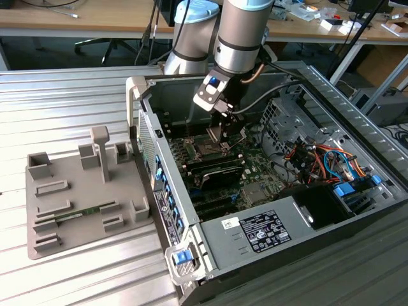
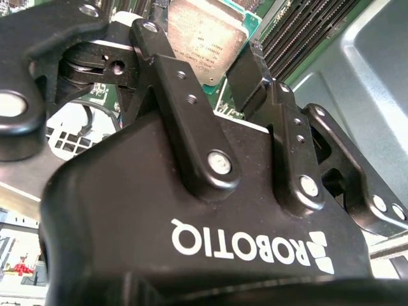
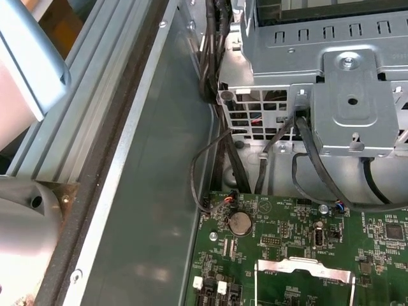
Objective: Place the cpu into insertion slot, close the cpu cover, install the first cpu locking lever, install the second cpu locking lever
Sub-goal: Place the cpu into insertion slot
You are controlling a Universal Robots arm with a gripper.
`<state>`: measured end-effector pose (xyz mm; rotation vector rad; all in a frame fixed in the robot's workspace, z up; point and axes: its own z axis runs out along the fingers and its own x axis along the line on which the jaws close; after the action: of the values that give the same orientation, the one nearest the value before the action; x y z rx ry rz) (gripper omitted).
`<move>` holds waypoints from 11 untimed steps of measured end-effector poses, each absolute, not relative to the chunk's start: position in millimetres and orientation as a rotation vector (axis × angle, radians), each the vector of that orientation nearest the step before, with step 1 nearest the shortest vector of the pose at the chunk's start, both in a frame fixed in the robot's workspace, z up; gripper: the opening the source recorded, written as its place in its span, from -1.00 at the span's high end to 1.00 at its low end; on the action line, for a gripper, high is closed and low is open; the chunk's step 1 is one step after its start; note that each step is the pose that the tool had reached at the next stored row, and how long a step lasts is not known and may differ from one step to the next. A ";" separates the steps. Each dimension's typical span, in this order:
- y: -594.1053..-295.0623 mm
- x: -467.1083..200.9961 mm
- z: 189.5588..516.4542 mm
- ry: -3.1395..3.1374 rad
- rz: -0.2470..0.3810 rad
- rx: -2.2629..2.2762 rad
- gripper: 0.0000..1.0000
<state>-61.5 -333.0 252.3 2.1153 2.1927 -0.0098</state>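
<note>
The end effector (image 2: 199,43) pinches the cpu (image 2: 207,32) by two of its edges, likely so the underside is free. It hangs over the insertion slot (image 1: 205,151) on the green board (image 1: 258,172), inside the open computer case (image 1: 178,89) on the counter (image 1: 64,95).

drive cage (image 1: 280,109), cables (image 1: 305,156) near hand (image 1: 224,129)

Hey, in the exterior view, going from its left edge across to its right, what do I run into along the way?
Grey fixture tray → side wall of the open computer case → the gripper, holding the cpu → orange and blue cables.
</note>
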 end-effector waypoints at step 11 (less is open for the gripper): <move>-332.9 -62.4 249.1 2.193 -0.010 2.115 -0.08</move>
<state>-62.4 -332.9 249.1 2.1153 2.1927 -0.0099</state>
